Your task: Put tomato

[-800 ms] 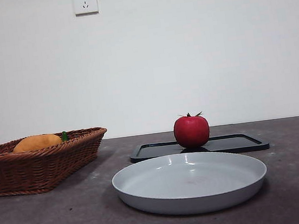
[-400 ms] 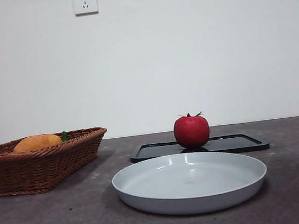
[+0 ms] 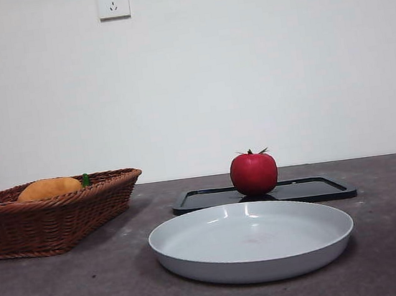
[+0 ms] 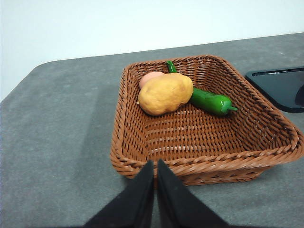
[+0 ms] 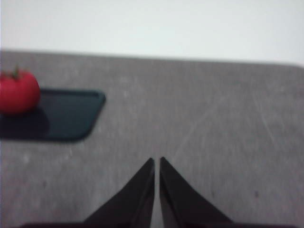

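Note:
The red tomato (image 3: 253, 173) with a small green stem stands on a flat black tray (image 3: 311, 189) behind a shallow grey plate (image 3: 195, 243). It also shows in the right wrist view (image 5: 18, 91), on the tray (image 5: 66, 116). My right gripper (image 5: 156, 164) is shut and empty over bare table, well apart from the tomato. My left gripper (image 4: 155, 166) is shut and empty, just in front of the wicker basket (image 4: 266, 137). Neither arm shows in the front view.
The brown wicker basket (image 3: 20, 227) at the left holds an orange-yellow fruit (image 4: 165, 93), a pinkish fruit (image 4: 148, 78) behind it and a green cucumber (image 4: 209, 101). A corner of the black tray (image 4: 280, 88) lies beside the basket. A white wall stands behind the table.

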